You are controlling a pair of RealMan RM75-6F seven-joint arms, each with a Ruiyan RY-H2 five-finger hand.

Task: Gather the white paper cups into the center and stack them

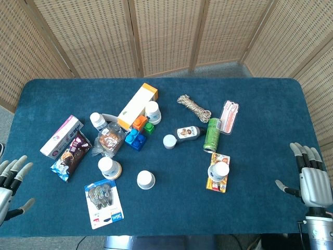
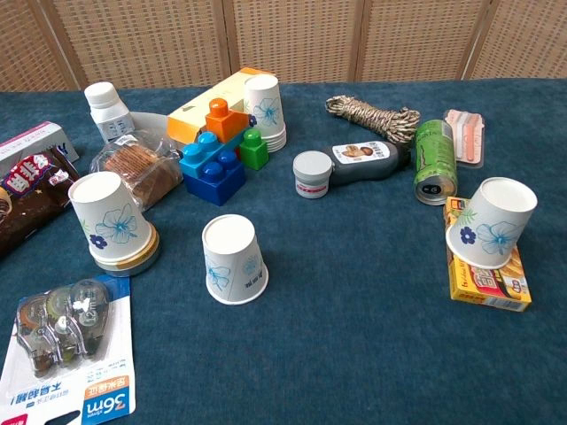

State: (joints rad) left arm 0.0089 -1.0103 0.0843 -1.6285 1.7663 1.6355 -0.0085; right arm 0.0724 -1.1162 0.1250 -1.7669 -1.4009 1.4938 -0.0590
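Several white paper cups with blue flower prints stand upside down on the blue table. One cup (image 1: 146,179) (image 2: 234,259) is near the front middle. Another cup (image 1: 109,167) (image 2: 111,220) sits on a round tape roll at the left. A third cup (image 1: 220,170) (image 2: 493,222) stands on a yellow box (image 1: 218,179) (image 2: 488,270) at the right. A further cup (image 1: 152,112) (image 2: 265,112) stands at the back by the toy bricks. My left hand (image 1: 11,185) hovers open off the table's left edge. My right hand (image 1: 309,177) is open at the right edge. Neither hand shows in the chest view.
Toy bricks (image 2: 217,155), an orange-white carton (image 1: 138,105), a pill bottle (image 2: 108,111), snack packs (image 1: 70,151), a correction tape pack (image 2: 62,359), a dark bottle (image 2: 350,164), a green can (image 2: 434,159), a rope coil (image 1: 194,107) and a pink pack (image 1: 229,117) crowd the table.
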